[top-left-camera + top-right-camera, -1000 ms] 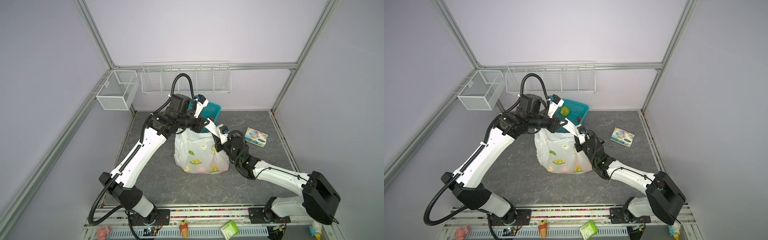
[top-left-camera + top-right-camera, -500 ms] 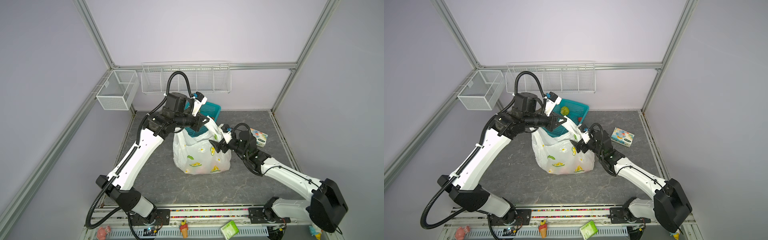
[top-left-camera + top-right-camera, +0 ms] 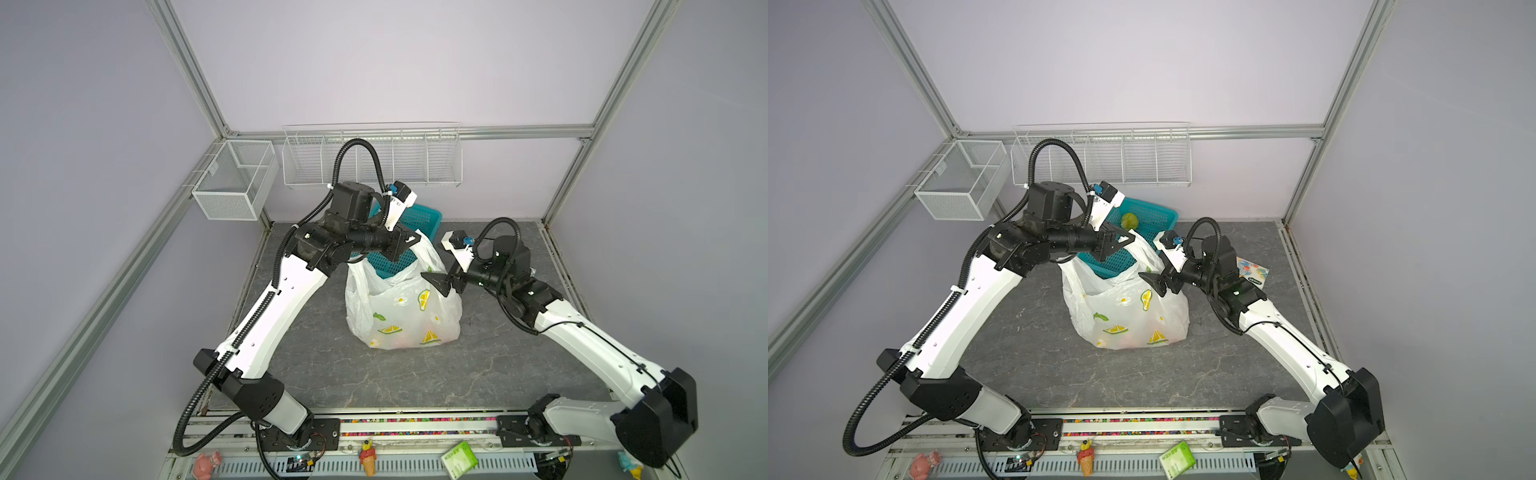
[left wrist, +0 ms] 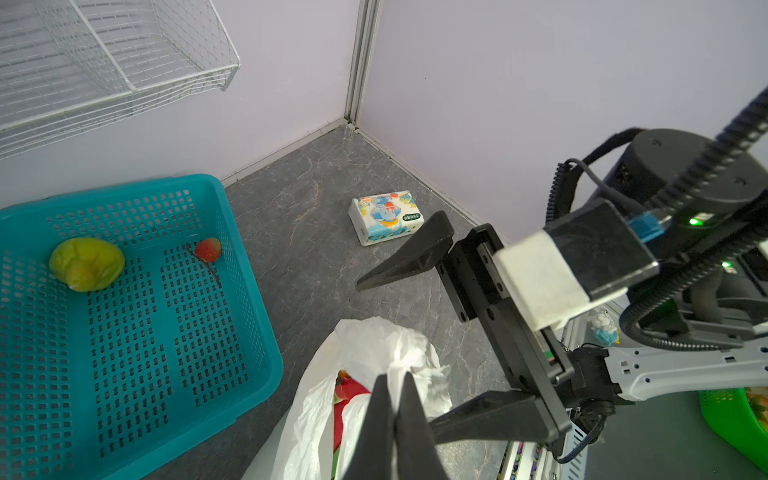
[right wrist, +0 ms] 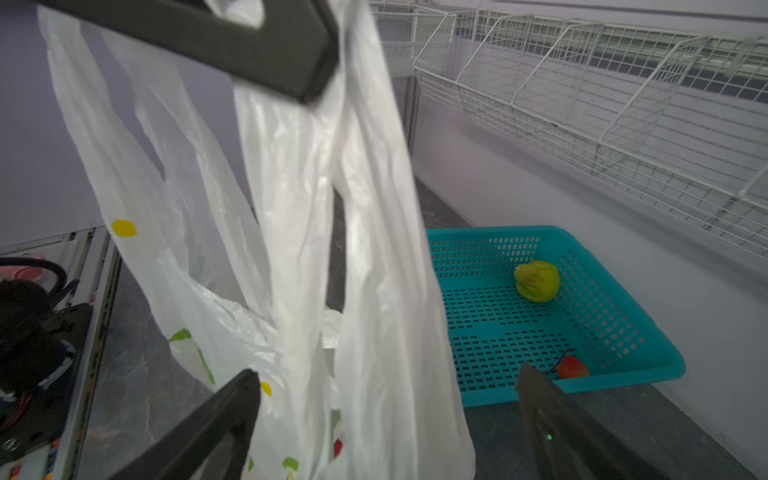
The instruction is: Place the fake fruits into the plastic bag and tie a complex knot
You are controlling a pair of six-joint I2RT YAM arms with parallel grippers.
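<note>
Over the grey tabletop (image 3: 332,374), in both top views, I see the plastic bag (image 3: 401,320) standing in the middle, just in front of the teal basket (image 3: 428,214). The left gripper (image 3: 414,240) is above the bag's rear side, clamped on one handle loop that runs taut up from the bag. The right gripper (image 3: 435,284) sits at the bag's right shoulder, its jaws spread wide with nothing pinched. A reddish tint shows through the bag's lower wall. In a top view a green fruit (image 3: 1128,219) lies in the basket.

Through the left wrist camera, that arm's two fingers (image 4: 376,419) lie flat against each other, with crumpled white handle plastic bunched at their tips. Below them the bag mouth gapes, and a red fruit (image 4: 351,395) lies inside. The right gripper's jaws stand far apart just beside the mouth. The green fruit and a small red fruit sit in the basket, well apart from both grippers. A cartoon-printed packet (image 4: 387,217) lies near the corner.

Through the right wrist camera, the handle strip hangs from the left gripper's closed tips and passes between my right fingers (image 5: 220,419), closer to one than the other. I cannot tell whether it touches either. Both basket fruits lie beyond the strip.
</note>
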